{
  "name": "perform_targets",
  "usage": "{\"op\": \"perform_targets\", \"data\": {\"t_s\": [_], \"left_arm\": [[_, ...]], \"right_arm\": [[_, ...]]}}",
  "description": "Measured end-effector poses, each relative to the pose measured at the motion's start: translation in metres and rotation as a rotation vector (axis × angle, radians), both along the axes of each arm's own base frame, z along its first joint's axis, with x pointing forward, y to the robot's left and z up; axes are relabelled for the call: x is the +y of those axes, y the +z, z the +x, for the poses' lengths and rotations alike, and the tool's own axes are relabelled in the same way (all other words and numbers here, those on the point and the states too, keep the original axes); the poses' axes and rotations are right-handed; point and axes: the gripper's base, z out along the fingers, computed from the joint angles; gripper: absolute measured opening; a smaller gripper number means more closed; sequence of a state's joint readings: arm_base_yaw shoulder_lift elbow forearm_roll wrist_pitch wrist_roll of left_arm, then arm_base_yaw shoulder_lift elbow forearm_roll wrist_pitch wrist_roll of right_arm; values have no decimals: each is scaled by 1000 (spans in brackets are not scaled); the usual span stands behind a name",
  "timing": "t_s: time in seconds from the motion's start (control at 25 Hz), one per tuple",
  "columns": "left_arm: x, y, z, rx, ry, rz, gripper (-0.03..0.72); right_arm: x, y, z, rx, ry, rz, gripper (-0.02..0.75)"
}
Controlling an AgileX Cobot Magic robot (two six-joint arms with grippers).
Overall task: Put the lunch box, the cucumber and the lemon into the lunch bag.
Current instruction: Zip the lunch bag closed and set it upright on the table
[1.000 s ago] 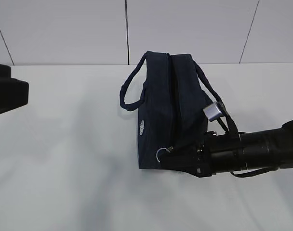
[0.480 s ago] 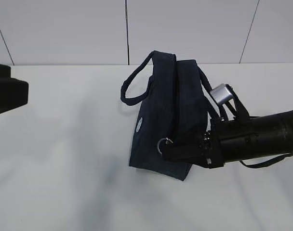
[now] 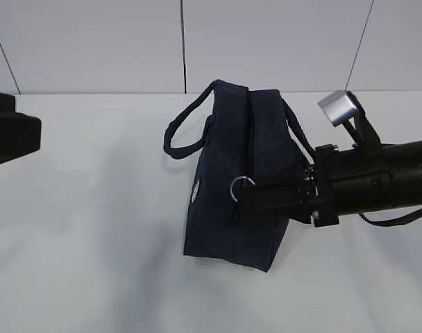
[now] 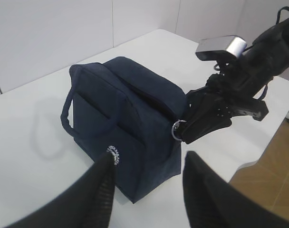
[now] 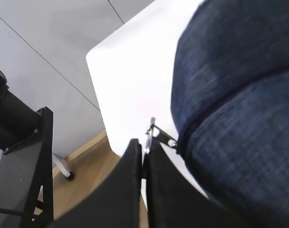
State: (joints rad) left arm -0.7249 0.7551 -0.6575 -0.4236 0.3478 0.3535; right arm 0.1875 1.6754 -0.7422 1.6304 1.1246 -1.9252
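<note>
Exterior view: the lunch bag (image 3: pixel 242 173) stands at the center of the frame on a white table (image 3: pixel 79 263), its zipper seam running down the near face and appearing open. The right gripper (image 3: pixel 240 198), reaching in from the right edge, is clamped on the metal ring pull (image 3: pixel 240 186) low on that seam. No lunch box, cucumber or lemon shows anywhere on the table; whether they are already inside the bag cannot be told from here.

Left wrist view: the bag (image 4: pixel 125 121) sits at mid-frame with its round white logo (image 4: pixel 114 155) facing the camera, and the right gripper (image 4: pixel 189 133) pinches the ring (image 4: pixel 178 128) at the bag's right corner. The left gripper (image 4: pixel 147 190), at the bottom of the frame, hangs with its fingers (image 4: pixel 99 190) spread wide and nothing between them, short of the bag.

Right wrist view: the two fingers (image 5: pixel 130 190) are pressed together on the ring pull (image 5: pixel 150 130) at lower center, the navy fabric (image 5: pixel 239 95) filling the right of the frame.

Judged from this, the work is at the zipper stage; with the three items out of sight, it is unclear whether the bag is being opened for packing or being closed after it.
</note>
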Motion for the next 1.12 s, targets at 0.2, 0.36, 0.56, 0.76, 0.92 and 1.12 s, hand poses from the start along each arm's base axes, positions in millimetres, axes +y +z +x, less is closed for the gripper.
{"op": "perform_targets", "data": {"t_s": [0.2, 0.36, 0.56, 0.76, 0.92, 1.12], "left_arm": [[-1, -2, 2, 8, 0, 7, 340], [-6, -7, 6, 41, -2, 27, 338], [-17, -20, 17, 122, -2, 56, 334], [-34, -42, 36, 232, 31, 69, 333], [-46, -59, 53, 265, 70, 82, 333], [-67, -72, 57, 233, 48, 103, 333]], "right_arm": [[-2, 17, -4, -37, -30, -6, 7], [-2, 29, 1, -60, -50, -5, 7], [-2, 36, 5, -62, -67, -1, 7], [-2, 37, 6, -45, -75, -1, 7], [-2, 35, 5, -28, -71, -12, 7], [-3, 33, 6, -12, -80, -43, 7]]}}
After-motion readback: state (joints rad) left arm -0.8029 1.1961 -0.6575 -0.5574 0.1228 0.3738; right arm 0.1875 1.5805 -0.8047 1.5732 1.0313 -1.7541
